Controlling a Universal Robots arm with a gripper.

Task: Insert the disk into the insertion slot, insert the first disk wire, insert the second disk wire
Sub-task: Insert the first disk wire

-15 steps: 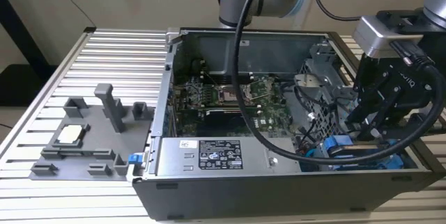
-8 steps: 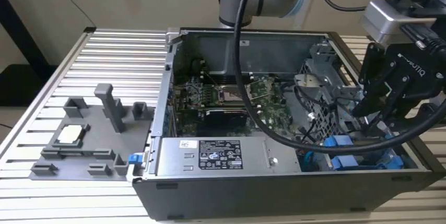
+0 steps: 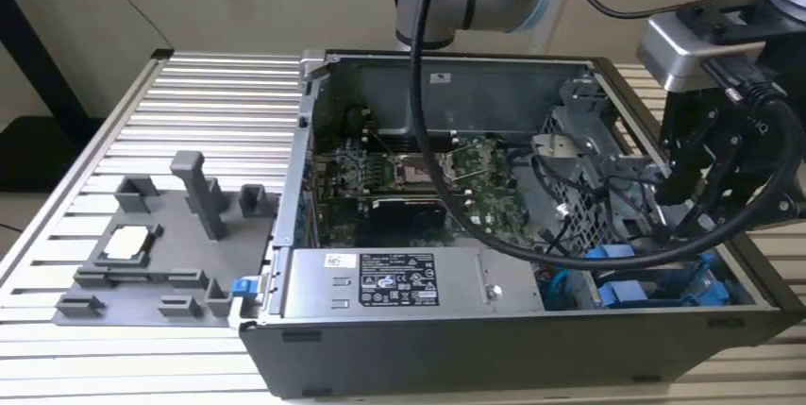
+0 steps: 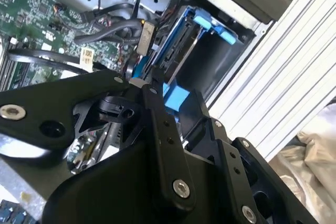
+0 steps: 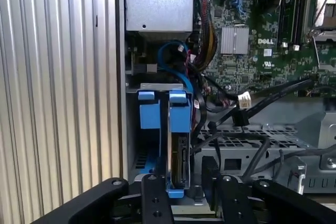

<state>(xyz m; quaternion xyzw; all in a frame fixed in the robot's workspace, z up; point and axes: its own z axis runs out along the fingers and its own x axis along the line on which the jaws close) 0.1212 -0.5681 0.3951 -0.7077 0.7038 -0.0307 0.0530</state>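
The disk [image 5: 178,153] stands edge-on in its bright blue carrier frame, down in the insertion slot [image 5: 157,169] of the drive cage at the case's corner. A second blue carrier [image 5: 147,114] sits in the bay beside it. My gripper [image 5: 186,200] is part open at the near end of the disk's carrier [image 4: 176,98], one black finger [image 5: 153,198] on each side. In the exterior view the gripper [image 3: 674,221] reaches into the case at the exterior view's right, above the blue carriers [image 3: 624,292]. Loose black cables with a pale connector [image 5: 243,100] lie just beside the cage.
The open computer case [image 3: 416,339] lies on a ribbed metal table [image 3: 202,103]. A power supply box [image 3: 391,282], the green mainboard [image 3: 416,178] and a perforated grey cage [image 5: 247,135] crowd the slot. A grey fixture plate [image 3: 139,254] lies at the exterior view's left.
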